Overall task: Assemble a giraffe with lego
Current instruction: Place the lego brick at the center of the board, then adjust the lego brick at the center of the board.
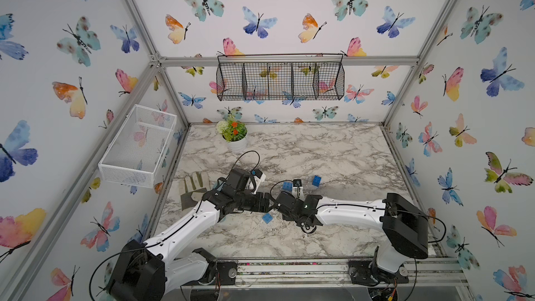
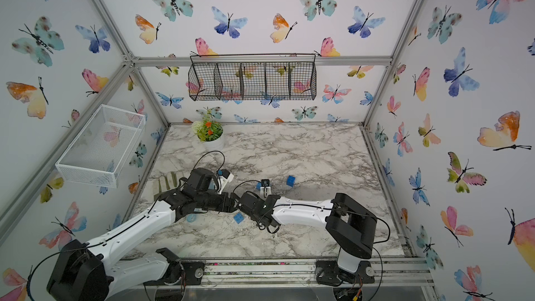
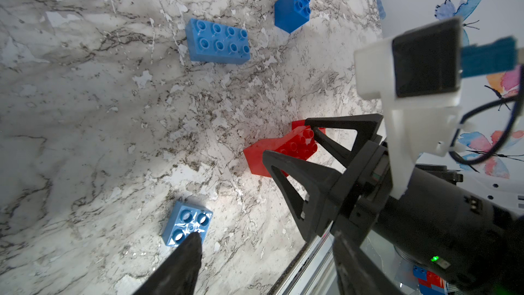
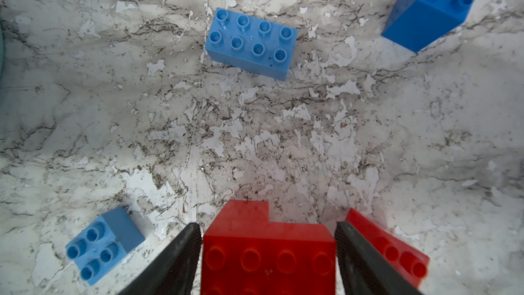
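Glossy plastic lego (image 4: 251, 42), worn marble-look tabletop (image 4: 85, 143)

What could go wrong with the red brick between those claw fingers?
1. The right claw straddles the red brick, and a second red brick lies right beside one finger. It could get knocked away.
2. I can't tell whether the claw is really gripping. If it lifts, the red brick might slip or tip.
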